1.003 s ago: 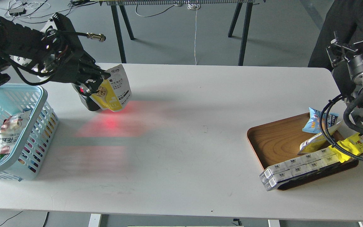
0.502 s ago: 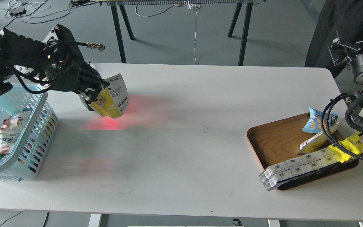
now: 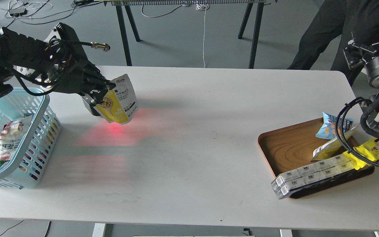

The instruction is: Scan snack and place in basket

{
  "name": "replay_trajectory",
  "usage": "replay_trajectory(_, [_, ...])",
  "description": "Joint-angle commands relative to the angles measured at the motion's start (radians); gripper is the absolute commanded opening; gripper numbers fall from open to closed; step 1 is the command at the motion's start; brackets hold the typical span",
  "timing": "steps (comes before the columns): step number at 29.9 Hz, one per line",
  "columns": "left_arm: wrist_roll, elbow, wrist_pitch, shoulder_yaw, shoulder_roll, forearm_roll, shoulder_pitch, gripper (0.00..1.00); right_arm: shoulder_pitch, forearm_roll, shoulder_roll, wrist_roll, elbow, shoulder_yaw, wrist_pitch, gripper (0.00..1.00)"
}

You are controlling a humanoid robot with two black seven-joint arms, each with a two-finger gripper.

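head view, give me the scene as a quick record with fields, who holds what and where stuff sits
snack: yellow and white pouch, held above the table
left gripper: shut on the pouch
right gripper: cannot tell, arm at the right edge
basket: light blue, at the table's left end, a packet inside
red glow: on the table under the pouch
wooden tray: on the right, holding snacks

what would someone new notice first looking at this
Probably the red glow on the white table at left, right under the yellow-and-white snack pouch held up by the left gripper. Next, the light blue basket at far left and the wooden tray of snacks at right.
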Motion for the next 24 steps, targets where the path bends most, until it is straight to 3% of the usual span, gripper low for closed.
replay_trajectory(1, [0.000, 0.001, 0.000, -0.017, -0.003, 0.000, -0.011, 0.00, 0.000, 0.000, 0.000, 0.000, 0.000, 0.000, 0.000, 0.99])
replay_trajectory(24, [0.000, -0.004, 0.000, -0.026, 0.039, 0.000, -0.034, 0.00, 0.000, 0.000, 0.002, 0.000, 0.002, 0.006, 0.000, 0.99])
